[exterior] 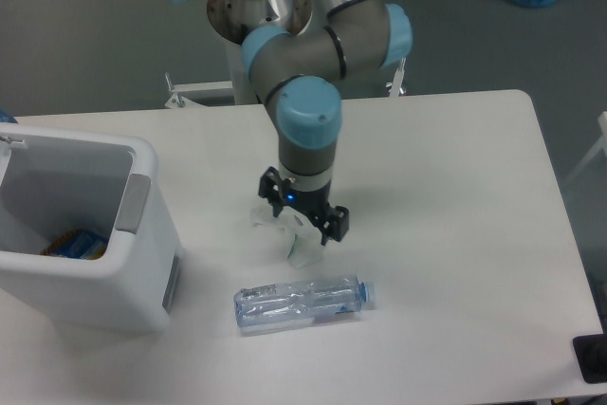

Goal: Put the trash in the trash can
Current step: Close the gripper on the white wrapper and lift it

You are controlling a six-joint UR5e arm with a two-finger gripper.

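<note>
I see my end effector (304,214), fingers spread, above the crumpled white trash; the bottle (302,303) lies beside the trash can (142,277).

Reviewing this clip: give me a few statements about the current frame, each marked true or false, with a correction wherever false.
1. The gripper is over the crumpled white trash. True.
2. The plastic bottle stands upright on the table. False: it lies on its side, blue cap pointing right.
3. The trash can sits at the table's left side. True.
4. The trash can is empty. False: something blue and orange lies at its bottom.
5. The bottle is already in the trash can. False: it lies on the table, right of the can.
</note>
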